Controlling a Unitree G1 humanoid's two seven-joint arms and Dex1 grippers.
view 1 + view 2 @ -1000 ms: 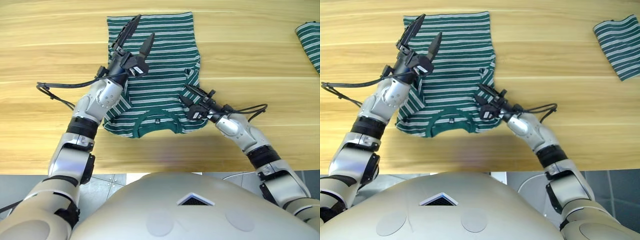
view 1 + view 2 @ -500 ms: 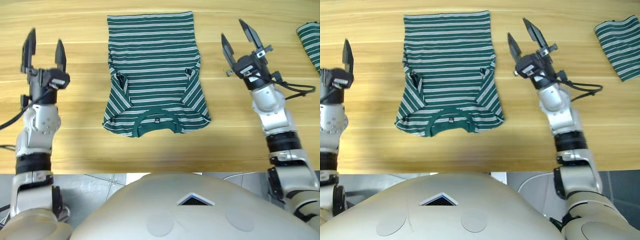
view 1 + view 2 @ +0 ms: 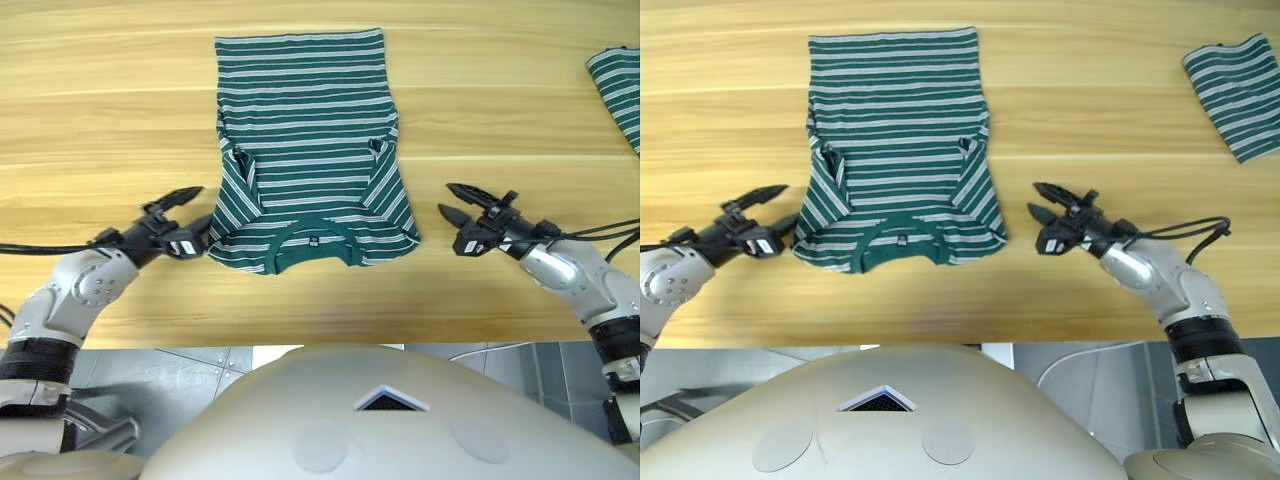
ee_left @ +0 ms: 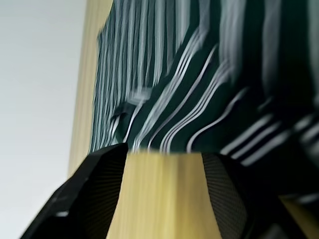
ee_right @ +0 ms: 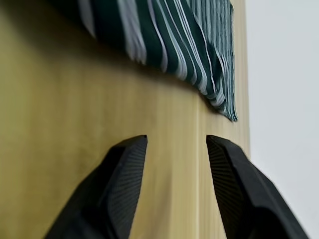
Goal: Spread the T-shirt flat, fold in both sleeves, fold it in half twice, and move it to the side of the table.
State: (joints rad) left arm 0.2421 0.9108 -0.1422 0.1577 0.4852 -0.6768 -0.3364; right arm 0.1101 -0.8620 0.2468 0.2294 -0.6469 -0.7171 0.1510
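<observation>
Now: your left gripper (image 3: 205,205) is spread, with nothing between its two black fingers (image 4: 99,189). It lies low over the light wooden table (image 3: 110,120), tips toward the near left corner of the green T-shirt with thin white stripes (image 3: 305,130). You cannot tell whether the lower finger touches the cloth edge. The left wrist view is blurred there, and the shirt reads as smeared stripes.

Your right gripper (image 3: 444,197) is likewise spread and empty, low over the table near the shirt's near right corner. A strip of bare wood separates its tips from the cloth. In the right wrist view, wood shows between the fingers (image 5: 124,169), with the shirt's edge beyond.

The T-shirt lies flat mid-table, collar toward the robot, hem at the far side, both sleeves folded in over the body.

A second green striped cloth, folded (image 3: 1232,95), sits at the table's far right, well apart. The frame edge cuts it off in the left eye view.
</observation>
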